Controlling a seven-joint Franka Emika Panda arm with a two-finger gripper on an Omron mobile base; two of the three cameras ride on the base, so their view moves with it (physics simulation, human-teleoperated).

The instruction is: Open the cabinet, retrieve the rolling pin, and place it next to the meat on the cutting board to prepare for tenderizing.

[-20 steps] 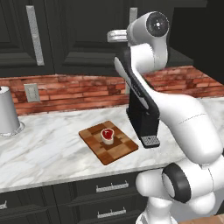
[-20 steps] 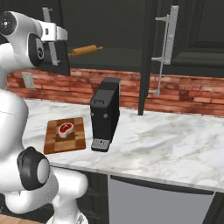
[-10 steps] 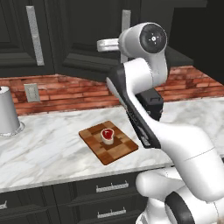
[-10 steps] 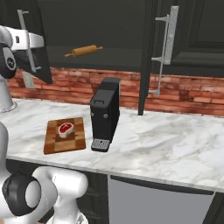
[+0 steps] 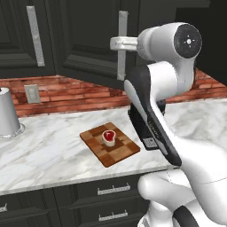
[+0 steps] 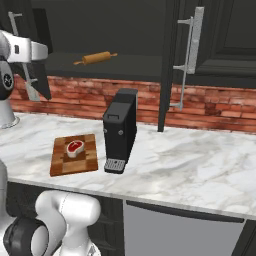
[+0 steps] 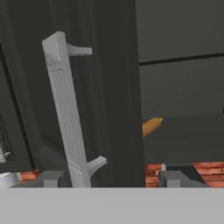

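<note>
The cabinet stands with both doors swung out. The left door's silver bar handle (image 7: 65, 109) rises between my gripper's (image 7: 112, 180) wide-spread fingertips, close to the left one and not pinched. From the left base view my gripper (image 5: 116, 43) sits at that handle (image 5: 123, 44), open. The rolling pin (image 6: 95, 58) lies on the cabinet shelf, and its end (image 7: 151, 126) peeks past the door edge. Below on the counter lies the checkered cutting board (image 5: 110, 144) with the meat (image 5: 108, 136) on it; both also show from the right, the board (image 6: 74, 159) and the meat (image 6: 75, 148).
A black coffee machine (image 6: 121, 130) stands just right of the board. The right cabinet door (image 6: 170, 65) juts out over the counter. A white canister (image 5: 8, 113) stands at the far left by a wall outlet (image 5: 32, 93). Drawers run under the counter edge.
My gripper's jaws have spread from shut on the door handle to open. The arm swung left with the door as it opened wider.
</note>
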